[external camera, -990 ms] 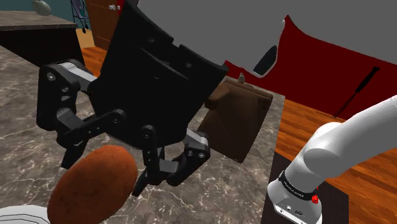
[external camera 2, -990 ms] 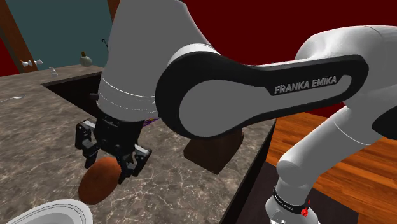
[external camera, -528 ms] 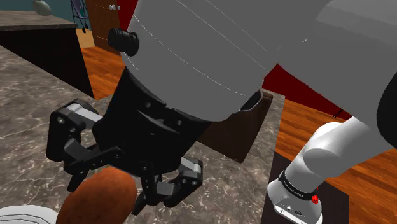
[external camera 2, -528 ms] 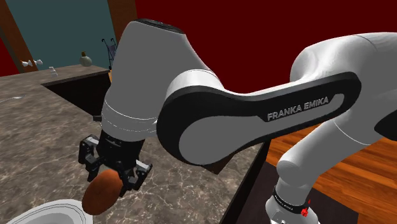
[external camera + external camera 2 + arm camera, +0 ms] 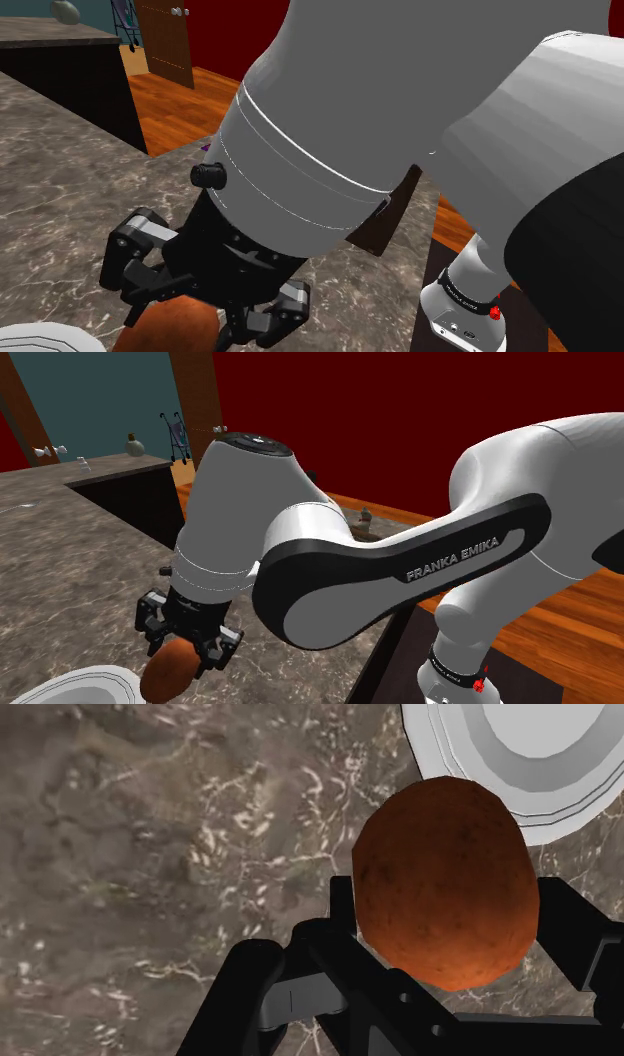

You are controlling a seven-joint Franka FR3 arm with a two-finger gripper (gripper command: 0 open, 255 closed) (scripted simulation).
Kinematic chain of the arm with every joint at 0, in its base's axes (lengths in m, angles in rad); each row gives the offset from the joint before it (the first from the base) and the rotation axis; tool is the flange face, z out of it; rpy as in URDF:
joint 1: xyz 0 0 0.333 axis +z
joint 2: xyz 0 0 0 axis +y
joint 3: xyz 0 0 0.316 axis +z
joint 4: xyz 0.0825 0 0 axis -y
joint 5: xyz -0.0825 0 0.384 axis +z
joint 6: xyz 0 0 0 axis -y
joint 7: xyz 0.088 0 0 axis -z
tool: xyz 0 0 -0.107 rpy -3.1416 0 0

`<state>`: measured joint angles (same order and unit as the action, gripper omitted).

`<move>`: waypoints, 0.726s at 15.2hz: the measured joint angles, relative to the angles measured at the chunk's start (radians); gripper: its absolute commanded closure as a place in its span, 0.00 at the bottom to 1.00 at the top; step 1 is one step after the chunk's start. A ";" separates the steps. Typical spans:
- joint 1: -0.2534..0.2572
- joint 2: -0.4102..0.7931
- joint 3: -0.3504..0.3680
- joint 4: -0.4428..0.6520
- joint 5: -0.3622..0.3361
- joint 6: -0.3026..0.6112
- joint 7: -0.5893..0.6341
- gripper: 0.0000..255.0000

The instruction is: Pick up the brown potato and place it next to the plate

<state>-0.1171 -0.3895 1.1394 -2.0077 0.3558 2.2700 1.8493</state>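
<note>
While your gripper (image 5: 450,899) clasps the potato (image 5: 440,869) between its fingers, long axis running out along them, the plate (image 5: 600,774) lies just past its far end. Its rim peeks from behind the potato, over the counter (image 5: 150,854).

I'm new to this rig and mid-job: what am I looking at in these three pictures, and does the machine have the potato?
It is one white robot arm with a black gripper at its end. Two pictures come from outside cameras looking down over a brown marbled countertop, with the arm bulking close in front. The third comes from a camera on the hand, looking along its two black fingers. The brown potato is clasped between them, so it is held. Just beyond it lies a white plate. Whether the potato touches the countertop, I cannot tell.
</note>
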 measured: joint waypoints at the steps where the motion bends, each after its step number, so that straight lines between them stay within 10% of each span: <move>1: -0.004 0.003 0.007 -0.006 -0.001 0.010 0.001 1.00; 11: -0.022 0.023 0.062 -0.090 -0.003 0.158 0.009 1.00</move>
<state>-0.1389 -0.3667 1.2013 -2.0977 0.3523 2.4281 1.8581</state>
